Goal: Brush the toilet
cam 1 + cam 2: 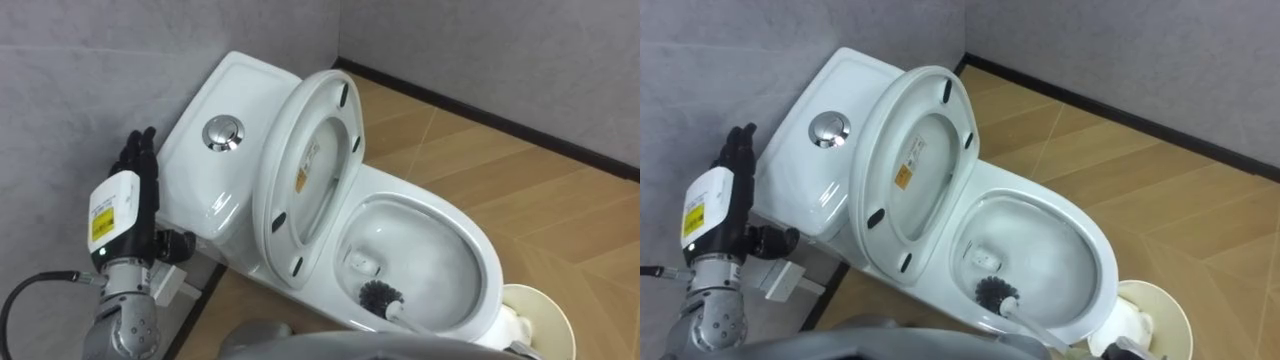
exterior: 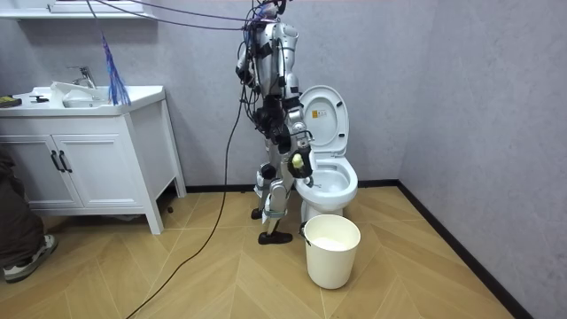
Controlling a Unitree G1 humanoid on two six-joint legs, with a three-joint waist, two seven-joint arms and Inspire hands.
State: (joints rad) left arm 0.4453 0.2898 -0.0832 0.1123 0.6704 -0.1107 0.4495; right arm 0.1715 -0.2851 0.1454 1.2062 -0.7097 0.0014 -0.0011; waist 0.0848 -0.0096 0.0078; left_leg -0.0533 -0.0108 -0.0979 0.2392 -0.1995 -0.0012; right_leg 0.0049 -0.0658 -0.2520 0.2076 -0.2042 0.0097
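1. Looking down at the toilet (image 1: 420,215), we see the toilet brush (image 1: 380,296) with its dark bristle head down inside the bowl, near the front. Its pale handle runs off toward the lower right.
2. The left hand (image 1: 140,172) is well apart from the brush, up beside the cistern (image 1: 215,150). Its fingers are straight and point up, with nothing in them.
3. The right hand (image 2: 300,163) shows in the room view, low by the bowl's rim. It's too small there, so we can't tell how it's set or whether it has the handle.
4. The robot stands right beside the toilet on a wood floor (image 2: 221,275), in a corner of grey walls.
5. The seat and lid (image 1: 305,170) are tipped up against the cistern, and a chrome flush button (image 1: 223,133) sits on top.
6. A white bucket (image 2: 332,251) stands just in front of the bowl, and a white vanity cabinet (image 2: 89,151) is off to the room view's left.
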